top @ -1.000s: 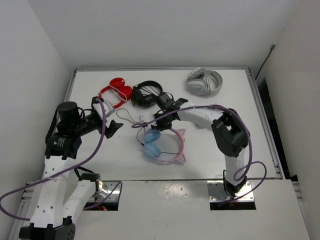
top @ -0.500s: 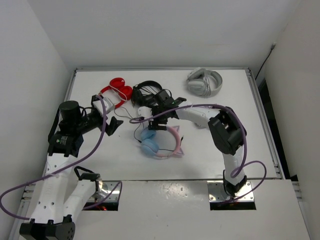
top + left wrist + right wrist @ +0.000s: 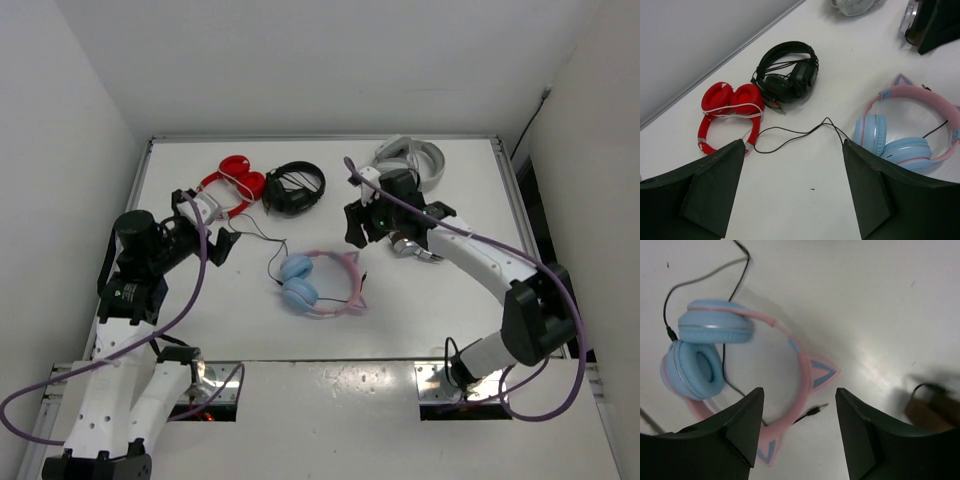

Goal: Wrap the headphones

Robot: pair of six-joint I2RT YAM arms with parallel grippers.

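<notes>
The over-ear headphones [image 3: 318, 288] with light blue cups and a thin pink cat-eared headband lie flat near the middle of the white table [image 3: 450, 310], between my two arms. Their thin black cable [image 3: 790, 135] is unwound and trails loosely toward my left side, while its metal plug [image 3: 817, 410] rests by the headband. I judge the wrapping not yet begun.

My right gripper [image 3: 797, 435] hovers above the headband with its jaws spread and nothing between them, probably to look down and choose a hold. My left gripper [image 3: 795, 195] hangs high over the cable's loop, jaws wide apart and empty, well placed to take the slack.

At the far edge sit a red pair [image 3: 232, 180], a black pair [image 3: 293, 187] and a pale grey pair [image 3: 410, 160], each well apart from mine. The tabletop is smooth and slightly glossy, and plain white walls [image 3: 320, 60] enclose it.
</notes>
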